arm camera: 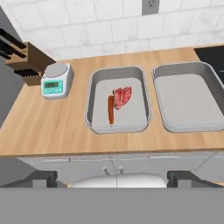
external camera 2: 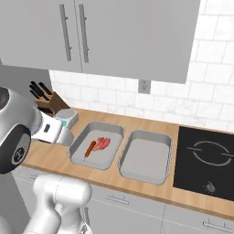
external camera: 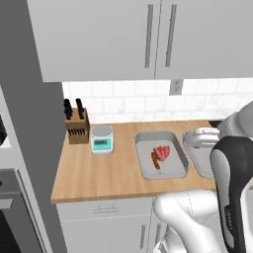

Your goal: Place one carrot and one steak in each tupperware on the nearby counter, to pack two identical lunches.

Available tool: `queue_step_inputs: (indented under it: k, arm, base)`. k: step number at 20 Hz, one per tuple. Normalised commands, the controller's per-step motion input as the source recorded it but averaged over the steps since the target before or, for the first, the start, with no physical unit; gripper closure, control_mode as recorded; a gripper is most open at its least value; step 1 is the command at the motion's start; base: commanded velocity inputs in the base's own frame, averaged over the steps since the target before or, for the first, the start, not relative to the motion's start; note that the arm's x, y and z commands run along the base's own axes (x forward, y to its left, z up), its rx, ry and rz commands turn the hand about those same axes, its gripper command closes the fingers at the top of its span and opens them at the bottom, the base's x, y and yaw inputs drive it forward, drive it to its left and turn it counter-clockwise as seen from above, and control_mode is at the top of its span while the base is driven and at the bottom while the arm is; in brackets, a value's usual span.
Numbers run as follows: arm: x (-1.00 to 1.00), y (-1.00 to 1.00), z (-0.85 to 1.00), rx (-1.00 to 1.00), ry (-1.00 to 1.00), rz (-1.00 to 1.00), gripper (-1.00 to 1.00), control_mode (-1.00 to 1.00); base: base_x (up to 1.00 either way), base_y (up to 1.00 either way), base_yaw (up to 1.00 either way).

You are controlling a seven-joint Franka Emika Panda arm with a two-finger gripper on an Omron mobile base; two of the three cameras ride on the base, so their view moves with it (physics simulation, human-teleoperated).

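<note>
Now 2 tupperware (arm camera: 142, 83) on counter (arm camera: 52, 127): 1 carrot (arm camera: 110, 109), 1 steak (arm camera: 123, 96) in one; jaws wide, nothing held.

Two shallow grey rectangular tupperware trays sat side by side, long sides nearly touching, on the light-brown wooden surface (arm camera: 57, 127). The left tupperware (arm camera: 97, 83) held one orange carrot (arm camera: 110, 110), lying lengthwise, and one red steak (arm camera: 123, 96) just beside it, touching or nearly so. The right tupperware (arm camera: 162, 74) showed a bare grey floor. Both trays rested flat, openings upward.
</note>
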Motion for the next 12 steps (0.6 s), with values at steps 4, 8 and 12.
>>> queue_step_inputs:
  k: [4, 8, 12]
  arm:
    - [0.0, 0.0, 0.0, 0.0, 0.0, 0.0, -1.0, 1.0]
    - [0.0, 0.0, 0.0, 0.0, 0.0, 0.0, -1.0, 1.0]
    - [0.0, 0.0, 0.0, 0.0, 0.0, 0.0, -1.0, 1.0]
  base:
    - [-1.0, 0.0, 0.0]
    - [-1.0, 0.27, 0.01]
    - [-0.89, 0.9, 0.14]
